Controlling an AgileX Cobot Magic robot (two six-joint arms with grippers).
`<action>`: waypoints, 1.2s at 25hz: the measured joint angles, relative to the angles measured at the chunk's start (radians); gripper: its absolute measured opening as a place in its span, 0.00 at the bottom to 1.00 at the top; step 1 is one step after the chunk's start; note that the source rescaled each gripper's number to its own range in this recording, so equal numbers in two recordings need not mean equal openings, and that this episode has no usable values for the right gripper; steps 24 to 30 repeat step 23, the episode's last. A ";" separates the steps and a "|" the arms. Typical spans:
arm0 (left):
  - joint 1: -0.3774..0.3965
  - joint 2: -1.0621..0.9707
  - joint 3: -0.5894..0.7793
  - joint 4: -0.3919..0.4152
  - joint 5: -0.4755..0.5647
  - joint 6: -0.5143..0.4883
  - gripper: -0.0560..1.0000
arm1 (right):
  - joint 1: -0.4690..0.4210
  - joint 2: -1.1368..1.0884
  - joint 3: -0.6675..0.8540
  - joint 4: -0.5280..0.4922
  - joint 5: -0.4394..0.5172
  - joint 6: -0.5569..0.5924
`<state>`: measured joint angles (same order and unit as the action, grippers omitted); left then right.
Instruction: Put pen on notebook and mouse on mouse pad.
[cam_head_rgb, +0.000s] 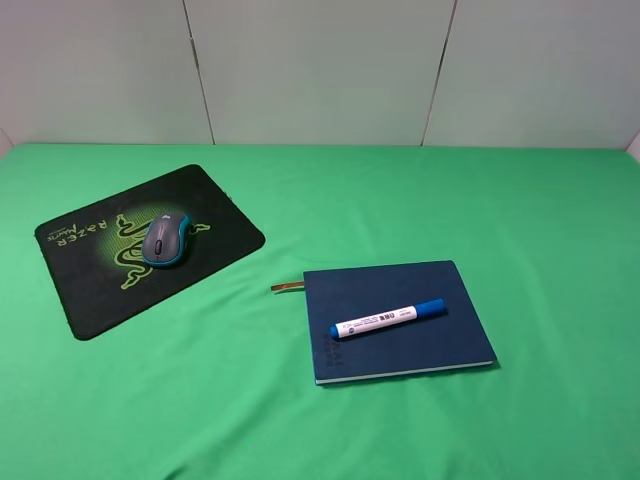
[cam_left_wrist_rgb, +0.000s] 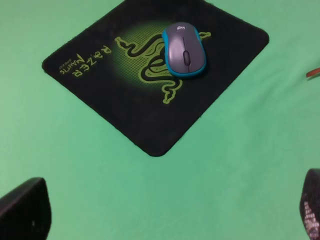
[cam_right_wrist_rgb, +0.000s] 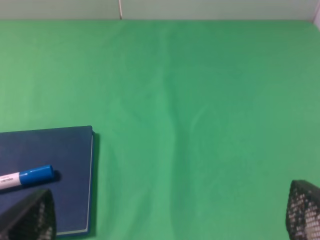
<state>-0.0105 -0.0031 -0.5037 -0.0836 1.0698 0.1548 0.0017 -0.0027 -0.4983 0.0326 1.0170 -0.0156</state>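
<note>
The grey and teal mouse (cam_head_rgb: 166, 238) (cam_left_wrist_rgb: 184, 49) rests on the black mouse pad (cam_head_rgb: 95, 285) (cam_left_wrist_rgb: 140, 115), over its green snake logo. The white pen (cam_head_rgb: 387, 318) with a blue cap (cam_right_wrist_rgb: 35, 173) lies across the cover of the navy notebook (cam_head_rgb: 420, 345) (cam_right_wrist_rgb: 50, 150). Neither arm appears in the high view. My left gripper (cam_left_wrist_rgb: 167, 220) hovers open above the cloth, short of the pad, with only its dark fingertips (cam_left_wrist_rgb: 25, 210) showing. My right gripper (cam_right_wrist_rgb: 165, 220) is open too, one fingertip (cam_right_wrist_rgb: 27, 217) over the notebook's corner.
A green cloth (cam_head_rgb: 420, 200) covers the whole table, with a pale panelled wall (cam_head_rgb: 320, 70) behind. The notebook's brown ribbon (cam_head_rgb: 287, 287) (cam_left_wrist_rgb: 313, 73) sticks out toward the pad.
</note>
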 joint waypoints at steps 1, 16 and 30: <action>0.000 0.000 0.000 0.000 0.000 0.000 1.00 | 0.000 0.000 0.000 0.000 0.000 0.000; 0.000 0.000 0.000 0.001 0.000 0.001 1.00 | 0.000 0.000 0.000 0.000 0.000 0.000; 0.000 0.000 0.000 0.001 0.000 0.001 1.00 | 0.000 0.000 0.000 0.000 0.000 0.000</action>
